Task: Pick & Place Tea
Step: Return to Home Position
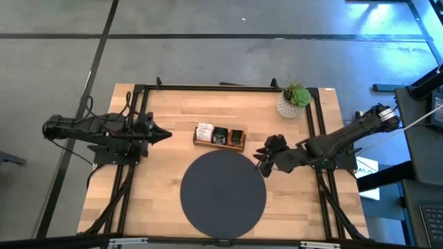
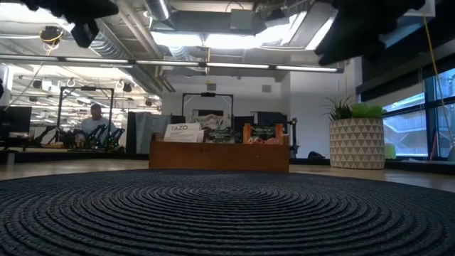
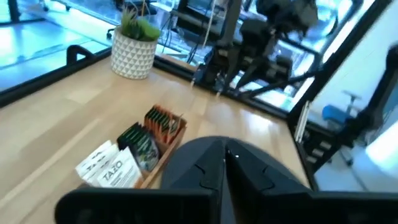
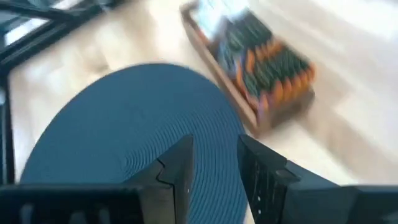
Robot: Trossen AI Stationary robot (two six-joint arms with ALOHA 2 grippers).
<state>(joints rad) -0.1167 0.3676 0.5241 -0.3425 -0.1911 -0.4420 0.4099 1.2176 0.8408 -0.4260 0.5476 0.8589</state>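
Note:
The tea sachets (image 1: pixel 220 134) stand on edge in a brown wooden tray (image 1: pixel 219 145) at the table's middle: white ones (image 3: pixel 109 168) at its left end, dark green ones (image 3: pixel 140 143) in the middle, orange ones (image 3: pixel 165 121) at its right end. A dark round mat (image 1: pixel 223 191) lies just near of the tray. My right gripper (image 1: pixel 261 166) hangs open over the mat's right edge, slanting down, with nothing between its fingers (image 4: pixel 214 168). My left gripper (image 1: pixel 166 133) is shut and empty, left of the tray, pointing at it.
A potted plant (image 1: pixel 294 102) in a white patterned pot stands at the far right of the table. A black frame (image 1: pixel 228 88) runs along the table's far and side edges. Bare wood lies left of the mat. A person (image 2: pixel 92 124) sits far off in the room.

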